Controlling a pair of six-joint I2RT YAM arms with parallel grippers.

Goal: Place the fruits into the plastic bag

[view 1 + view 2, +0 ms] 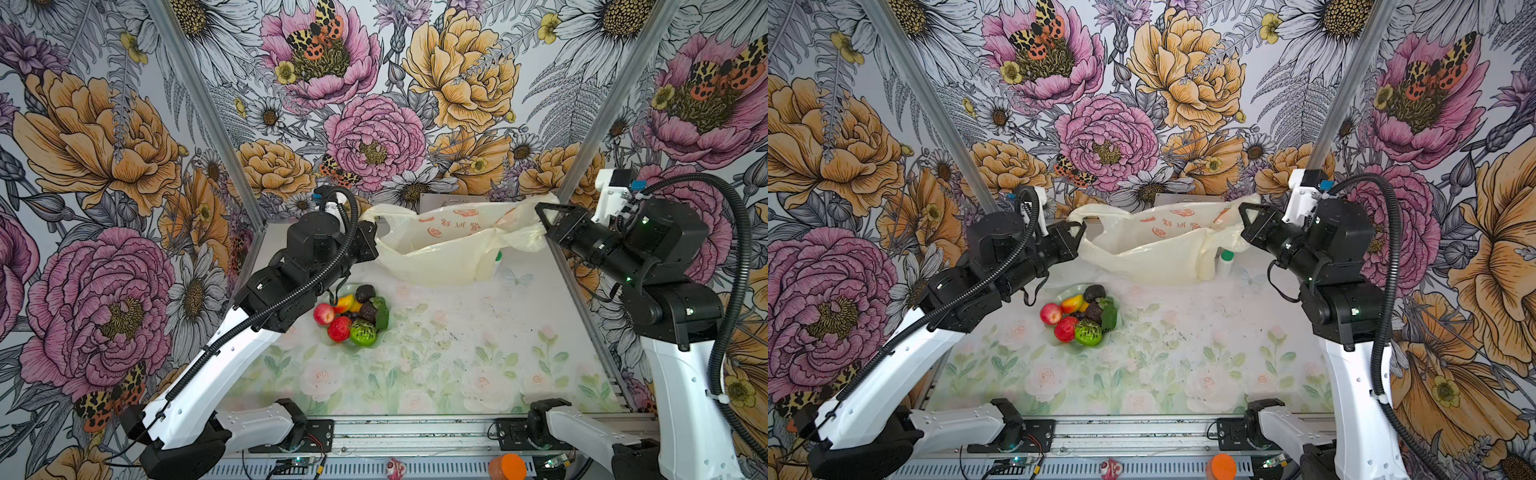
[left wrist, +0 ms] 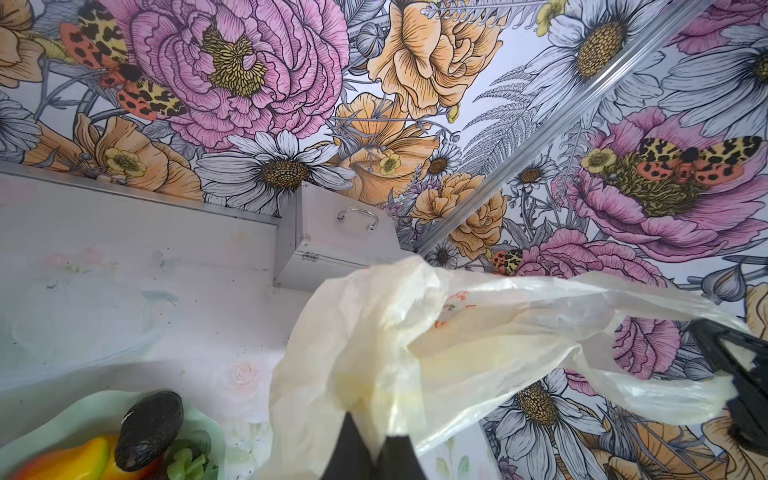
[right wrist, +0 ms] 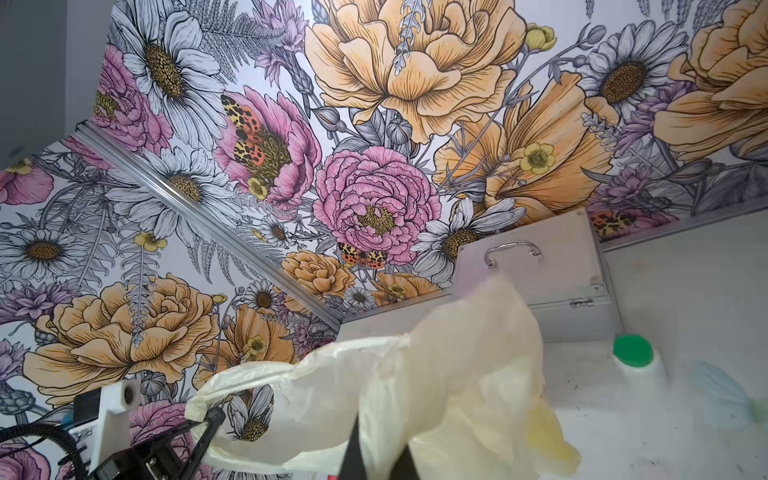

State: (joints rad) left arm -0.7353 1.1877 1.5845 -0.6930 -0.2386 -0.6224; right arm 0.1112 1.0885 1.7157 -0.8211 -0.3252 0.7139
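The fruits (image 1: 353, 316) are sitting heaped in a pale green dish (image 1: 357, 350) on the near-middle of the table, left of centre. None is in the bag yet. The apple (image 1: 323, 313), strawberry (image 1: 339, 328) and kiwi (image 1: 363, 332) are lying along the near rim. The mango (image 1: 344, 303) and avocado (image 1: 365, 293) are lying behind them. The left forearm is passing right over the dish's left edge.

Farther back, the bag (image 1: 449, 245) is hanging stretched between the two arms, its long axis running straight across the table. The left gripper (image 1: 370, 230) is pinching the bag's left end, jaws closed tight on the bunched film (its wrist view shows the plastic spilling out from between the fingers (image 2: 353, 449)). The right gripper (image 1: 542, 214) is doing the same at the right end, clamped on a twisted handle. The bag's lower part is sagging down onto the table.

The dish is lying nearer than the bag and to its left, almost directly under the left gripper and well apart from the right. Still, the right arm is looking like the one to let go, while the left is keeping the bag up.

Behind the bag, a silver case (image 2: 332, 232) is standing against the back wall. A green-capped bottle (image 3: 636, 365) is standing just beside the bag's right part.
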